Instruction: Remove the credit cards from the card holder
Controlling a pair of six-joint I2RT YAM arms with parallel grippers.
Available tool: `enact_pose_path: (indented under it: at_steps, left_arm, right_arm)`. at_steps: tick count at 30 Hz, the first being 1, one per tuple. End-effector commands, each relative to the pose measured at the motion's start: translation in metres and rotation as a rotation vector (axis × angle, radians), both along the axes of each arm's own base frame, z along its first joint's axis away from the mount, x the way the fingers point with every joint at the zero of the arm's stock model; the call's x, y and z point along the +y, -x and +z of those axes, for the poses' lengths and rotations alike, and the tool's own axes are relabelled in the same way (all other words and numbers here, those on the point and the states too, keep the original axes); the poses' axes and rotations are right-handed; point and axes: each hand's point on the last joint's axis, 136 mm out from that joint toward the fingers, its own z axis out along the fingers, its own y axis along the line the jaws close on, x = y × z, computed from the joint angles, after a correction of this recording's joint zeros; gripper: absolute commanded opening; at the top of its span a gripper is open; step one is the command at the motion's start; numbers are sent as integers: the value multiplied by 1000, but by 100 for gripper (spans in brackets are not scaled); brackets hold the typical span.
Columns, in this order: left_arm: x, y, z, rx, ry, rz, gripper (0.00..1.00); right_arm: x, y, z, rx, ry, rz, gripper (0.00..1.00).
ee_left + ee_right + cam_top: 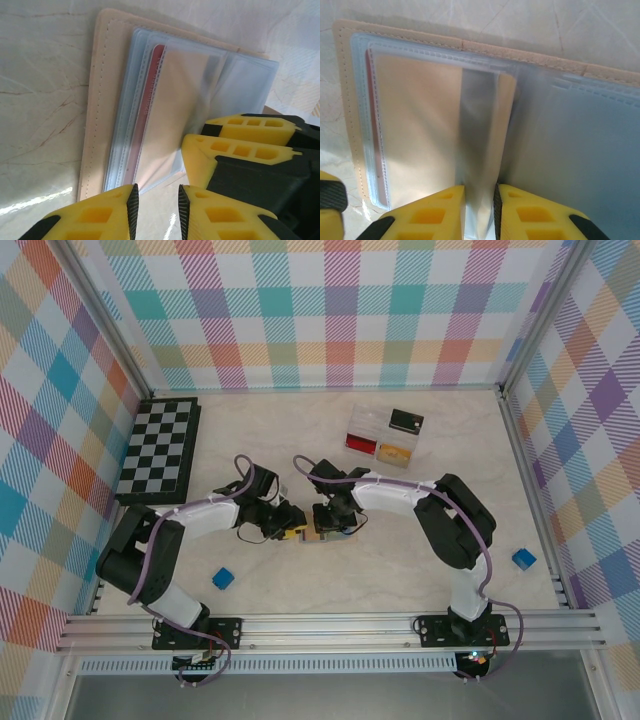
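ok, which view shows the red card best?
Left wrist: the red card is a long strip behind clear sleeves in the card holder. Right wrist catches a thin red edge; top external too small to tell.

The pale, marble-patterned counter (280, 420) carries a black-and-white checkerboard (158, 448) at the left of the frame, lying flat close to the plaid wall (320, 310). At upper centre right sits a clear compartment box (385, 435) holding a dark item (406, 421), a red one (359, 444) and an orange one (395, 453). One blue cube (222, 579) lies at lower left and another (523, 559) at lower right, well apart. A metal rail (330, 625) runs along the bottom edge.
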Motion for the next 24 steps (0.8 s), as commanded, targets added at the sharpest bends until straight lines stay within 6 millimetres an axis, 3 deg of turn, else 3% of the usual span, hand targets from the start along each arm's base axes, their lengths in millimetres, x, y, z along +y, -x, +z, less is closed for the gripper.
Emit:
enact_pose_path:
  at_steps: [1,14,24]
  left_arm:
    - [-9,-6,6,-27,21,-25,29]
    - [-15,-8,3,-37,25,-38,29]
    - [-7,-12,-8,-45,-47,-26,29]
  right_arm:
    - [-25,16,-25,71,95,-29,21]
    - [-22,15,-22,78,57,-26,20]
    - [-20,16,-21,84,51,-23,20]
